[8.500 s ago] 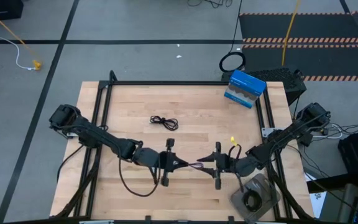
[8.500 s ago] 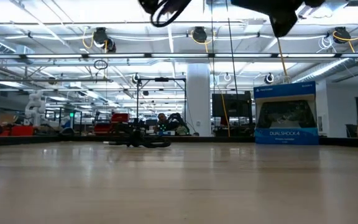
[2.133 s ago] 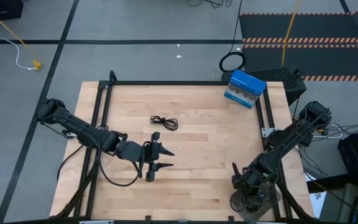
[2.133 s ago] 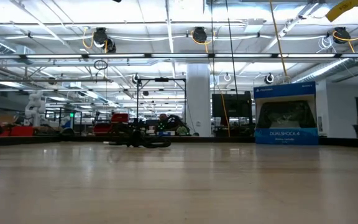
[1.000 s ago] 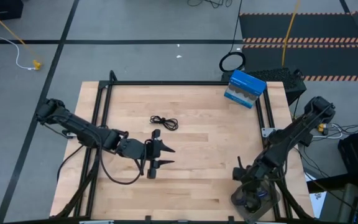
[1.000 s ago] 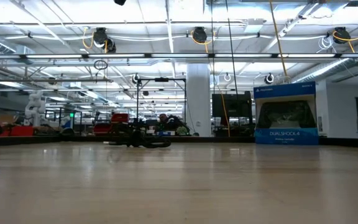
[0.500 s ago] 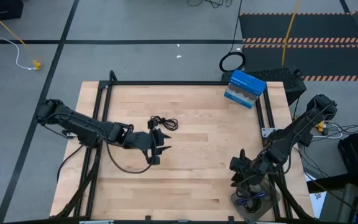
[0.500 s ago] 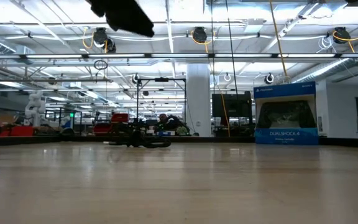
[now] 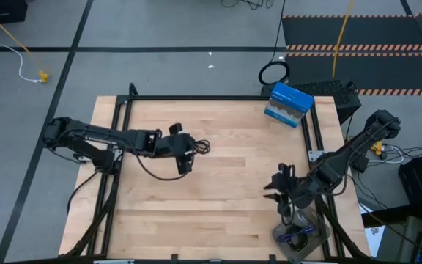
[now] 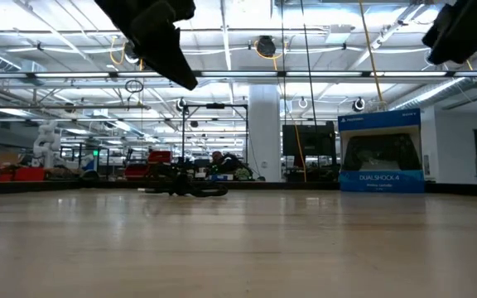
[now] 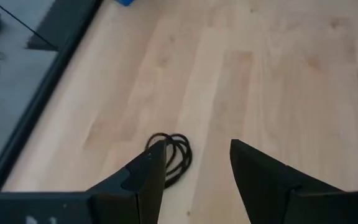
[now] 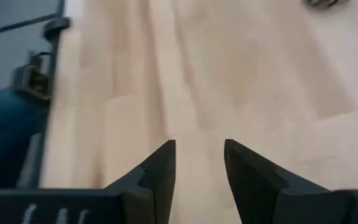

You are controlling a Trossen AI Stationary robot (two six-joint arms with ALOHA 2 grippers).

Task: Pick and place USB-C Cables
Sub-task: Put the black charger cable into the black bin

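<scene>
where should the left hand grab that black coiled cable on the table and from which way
Probably from straight above. The black coiled cable lies flat on the wooden table, so no side offers an edge. Grip across the bundled strands on one side of the coil, not its hollow middle. The left hand is open beside it, the coil just ahead of its fingers.

You have two dark, slender jointed arms with rounded black joint housings. A black cable loops loose under the left arm (image 9: 97, 139). Each of your grippers, left gripper (image 11: 194, 163) and right gripper (image 12: 199, 163), ends in two flat, tapering matte-black fingers.
</scene>
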